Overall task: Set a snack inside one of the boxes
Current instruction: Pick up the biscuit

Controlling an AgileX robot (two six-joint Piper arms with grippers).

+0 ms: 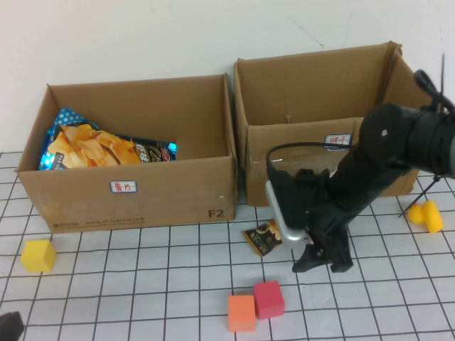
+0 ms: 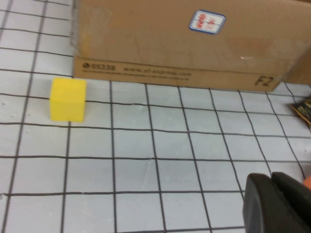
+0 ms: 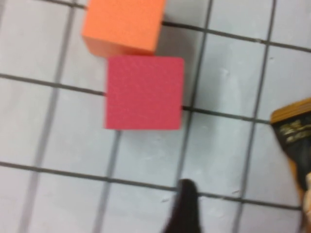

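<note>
A small dark snack packet (image 1: pixel 261 238) with gold print lies on the gridded table in front of the gap between two cardboard boxes. It also shows in the right wrist view (image 3: pixel 293 138) and at the edge of the left wrist view (image 2: pixel 303 108). The left box (image 1: pixel 142 193) holds a blue bag of chips (image 1: pixel 89 147). The right box (image 1: pixel 306 96) looks empty. My right gripper (image 1: pixel 321 264) hangs low over the table just right of the packet, open and empty; one dark finger (image 3: pixel 186 209) shows. My left gripper (image 2: pixel 278 204) is shut and empty, raised at the near left (image 1: pixel 8 325).
A red cube (image 1: pixel 269 299) and an orange cube (image 1: pixel 241 312) sit near the front, just left of my right gripper. A yellow cube (image 1: pixel 38 256) lies at the left in front of the left box. A yellow toy (image 1: pixel 426 215) lies at the right.
</note>
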